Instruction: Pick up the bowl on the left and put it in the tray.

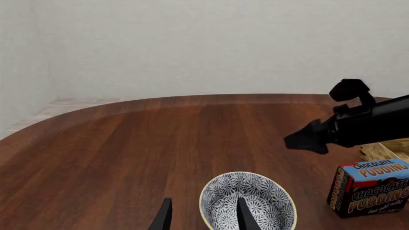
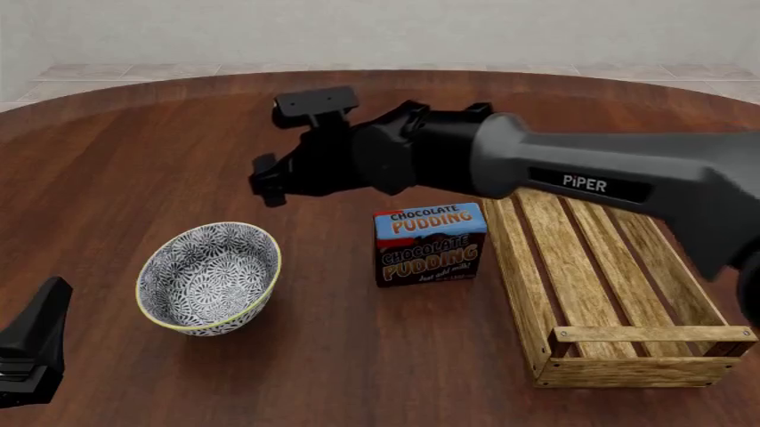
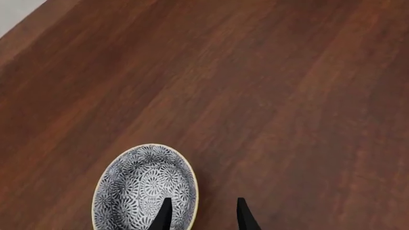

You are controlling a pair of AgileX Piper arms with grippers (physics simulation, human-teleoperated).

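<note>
- Front view: bowl (image 2: 209,278) upright on the wooden table (image 2: 142,160), left of the chocolate pudding box (image 2: 430,244), apart from it, well apart from the tray (image 2: 618,289), not in it. Tray just right of the pudding box. Right arm (image 2: 570,173) stretched across above the box, right gripper (image 2: 267,182) above and behind the bowl, touching nothing; finger spread not readable here. Left gripper (image 2: 36,342) low at the frame's edge, left of the bowl, apart from it; cannot tell its spread here.
- Left wrist view: 2 fingertips (image 1: 244,215) parted, 1 over the bowl's (image 1: 248,201) inside, 1 outside its rim, holding nothing. Pudding box (image 1: 370,188) beside the bowl.
- Right wrist view: 2 fingertips (image 3: 164,214) parted, empty, over the bowl's (image 3: 144,188) rim edge.
</note>
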